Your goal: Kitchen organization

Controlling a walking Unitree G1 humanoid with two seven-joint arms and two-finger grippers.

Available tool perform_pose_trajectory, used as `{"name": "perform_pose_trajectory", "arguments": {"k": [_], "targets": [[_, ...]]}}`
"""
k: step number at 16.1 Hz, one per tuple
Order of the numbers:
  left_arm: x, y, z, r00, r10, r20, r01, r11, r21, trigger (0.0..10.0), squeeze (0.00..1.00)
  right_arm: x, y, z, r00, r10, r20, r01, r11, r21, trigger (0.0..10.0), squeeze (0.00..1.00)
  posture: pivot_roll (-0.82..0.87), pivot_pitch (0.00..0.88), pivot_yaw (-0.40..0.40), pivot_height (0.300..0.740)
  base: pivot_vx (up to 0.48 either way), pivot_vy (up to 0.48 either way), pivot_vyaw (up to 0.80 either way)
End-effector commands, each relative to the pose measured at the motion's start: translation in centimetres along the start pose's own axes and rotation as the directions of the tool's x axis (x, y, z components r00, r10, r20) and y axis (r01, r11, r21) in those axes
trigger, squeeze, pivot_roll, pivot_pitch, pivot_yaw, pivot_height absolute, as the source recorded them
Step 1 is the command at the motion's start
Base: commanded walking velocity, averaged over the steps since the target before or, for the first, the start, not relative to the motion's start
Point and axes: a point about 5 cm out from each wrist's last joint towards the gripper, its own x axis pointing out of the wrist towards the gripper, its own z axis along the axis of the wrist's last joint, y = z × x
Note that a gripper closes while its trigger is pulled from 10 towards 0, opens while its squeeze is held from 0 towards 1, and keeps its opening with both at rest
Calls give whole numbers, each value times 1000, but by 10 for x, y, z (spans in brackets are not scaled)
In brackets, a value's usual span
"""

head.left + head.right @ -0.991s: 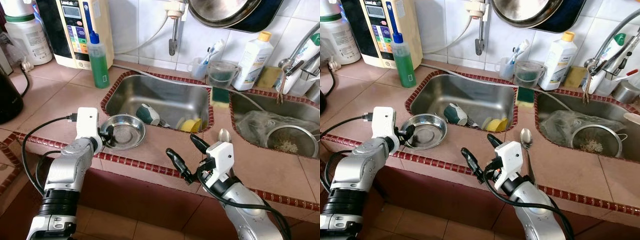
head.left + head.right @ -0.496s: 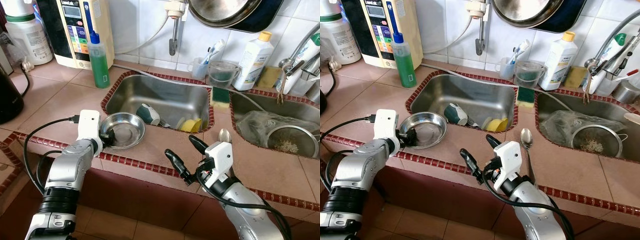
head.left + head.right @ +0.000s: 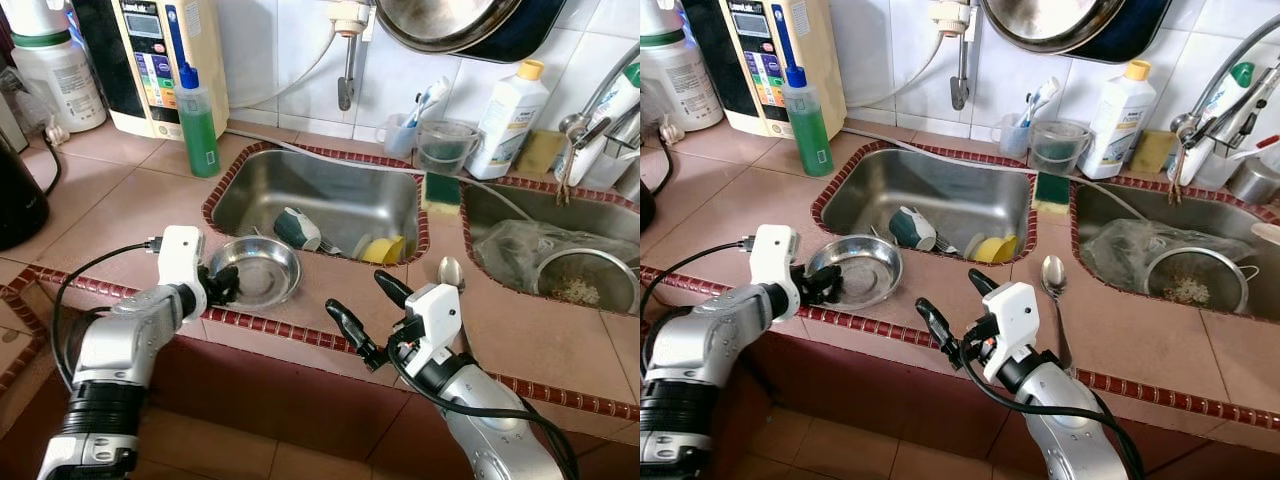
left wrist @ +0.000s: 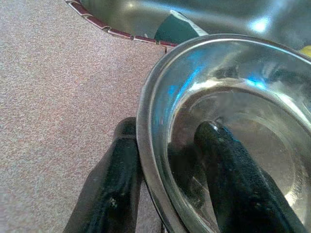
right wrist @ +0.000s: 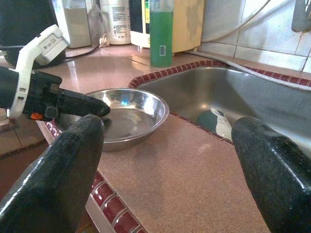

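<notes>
- fingers [image 4: 116, 194] of left gripper [image 3: 222, 283] clamp steel bowl [image 3: 258, 272] rim, one inside, one outside.
- bowl sits on counter [image 3: 120, 215] beside sink [image 3: 330, 200].
- right gripper [image 3: 362, 315] spread wide, holding nothing, near counter edge.

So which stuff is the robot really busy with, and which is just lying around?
Busy with:
- bowl, its rim pinched by the left gripper
- right gripper, open over the counter's edge

Lying around:
- spoon on the counter
- green bottle
- sponge between the sinks
- white bottle
</notes>
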Motion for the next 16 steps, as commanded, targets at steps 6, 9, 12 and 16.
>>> {"name": "perform_pose_trajectory", "arguments": {"k": [6,9,12,16], "targets": [[-2,-3,-7,995,-77,-61,76,997,-7,0,0,3,1,5,1000,5,17,-4,1000,-27,10000,0,-70,0,6,740,0,0,0],[-3,-2,-7,995,-77,-61,77,997,0,0,0,5,-1,5,1000,3,17,-3,999,-34,10000,0,-63,0,1,740,0,0,0],[-4,-2,-6,996,-78,-53,78,997,-6,0,0,8,1,6,1000,8,21,-7,999,-35,10000,0,-58,0,-3,740,0,0,0],[-6,-6,-4,994,-108,-25,105,989,-102,0,0,11,-1,7,1000,9,27,-8,999,-34,10000,0,-54,0,-9,740,0,0,0]]}}
